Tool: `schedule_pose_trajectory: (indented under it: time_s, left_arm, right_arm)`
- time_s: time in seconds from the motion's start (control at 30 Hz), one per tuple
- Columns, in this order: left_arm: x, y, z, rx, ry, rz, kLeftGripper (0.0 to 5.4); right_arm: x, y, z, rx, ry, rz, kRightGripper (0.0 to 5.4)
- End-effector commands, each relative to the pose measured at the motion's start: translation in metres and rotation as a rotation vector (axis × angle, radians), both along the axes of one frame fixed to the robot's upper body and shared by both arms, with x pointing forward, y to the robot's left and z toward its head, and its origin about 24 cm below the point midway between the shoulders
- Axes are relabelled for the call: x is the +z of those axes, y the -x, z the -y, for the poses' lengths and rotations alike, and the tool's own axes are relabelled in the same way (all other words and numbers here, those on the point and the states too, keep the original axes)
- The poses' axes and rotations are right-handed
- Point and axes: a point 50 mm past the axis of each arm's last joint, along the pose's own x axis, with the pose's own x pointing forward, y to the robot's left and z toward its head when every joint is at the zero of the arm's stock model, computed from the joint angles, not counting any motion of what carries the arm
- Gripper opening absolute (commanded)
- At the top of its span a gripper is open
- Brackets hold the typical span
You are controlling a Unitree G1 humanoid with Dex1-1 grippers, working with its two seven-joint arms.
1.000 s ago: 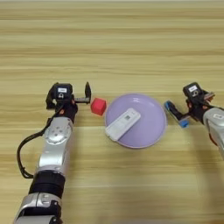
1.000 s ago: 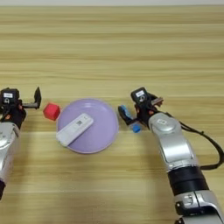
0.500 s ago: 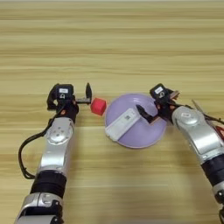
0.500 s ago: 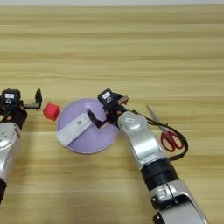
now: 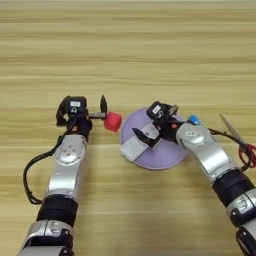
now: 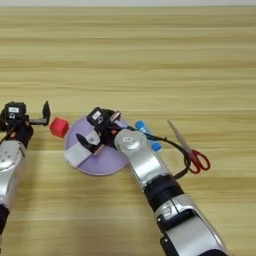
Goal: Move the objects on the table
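Note:
A red cube [image 5: 113, 121] lies on the table [image 5: 125, 55] just left of a purple plate [image 5: 165, 156]. A white flat bar [image 5: 136, 145] lies slanted on the plate, its lower end over the left rim. My right gripper [image 5: 155, 124] is over the plate, open, with one finger over the bar. A white tube with a blue cap [image 6: 147, 135] lies right of the plate, partly behind my right forearm. My left gripper [image 5: 83, 106] stands open just left of the cube, one fingertip close to it.
Scissors with red handles [image 6: 194, 154] lie on the table right of the tube, blades pointing away from me. My right forearm crosses from the lower right towards the plate.
My right gripper has swung left from beside the tube to over the plate and now has one finger over the white bar. The scissors have come into view. The left arm has stayed put.

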Motion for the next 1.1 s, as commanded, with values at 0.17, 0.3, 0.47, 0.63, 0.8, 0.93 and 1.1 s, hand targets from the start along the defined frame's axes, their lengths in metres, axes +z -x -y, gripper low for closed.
schedule_pose_trajectory:
  time_s: [0.17, 0.3, 0.47, 0.63, 0.8, 0.93, 1.1]
  left_arm:
    - [0.001, -0.001, 0.001, 0.005, -0.003, -0.004, 5.40]
    - [0.000, -0.001, 0.001, 0.005, -0.004, -0.004, 5.40]
    - [0.000, 0.000, 0.002, 0.005, -0.002, -0.003, 5.40]
    - [0.001, 0.000, 0.004, 0.004, -0.001, -0.002, 5.40]
    - [0.001, -0.001, 0.005, 0.004, -0.001, -0.003, 5.40]
    - [0.001, -0.001, 0.005, 0.004, 0.000, -0.002, 5.40]
    - [0.001, -0.001, 0.005, 0.004, -0.001, -0.003, 5.40]
  right_arm:
    - [0.011, 0.006, 0.015, 0.034, 0.001, 0.048, 5.39]
    - [-0.001, 0.006, 0.009, 0.013, -0.022, -0.013, 5.39]
    - [-0.019, 0.000, 0.004, -0.020, -0.058, -0.115, 5.39]
    - [-0.021, -0.004, -0.001, -0.009, -0.089, -0.134, 5.39]
    - [-0.022, -0.005, -0.008, 0.001, -0.097, -0.140, 5.39]
    - [-0.022, -0.007, -0.012, 0.007, -0.102, -0.138, 5.39]
    - [-0.025, -0.006, -0.023, 0.023, -0.098, -0.145, 5.39]
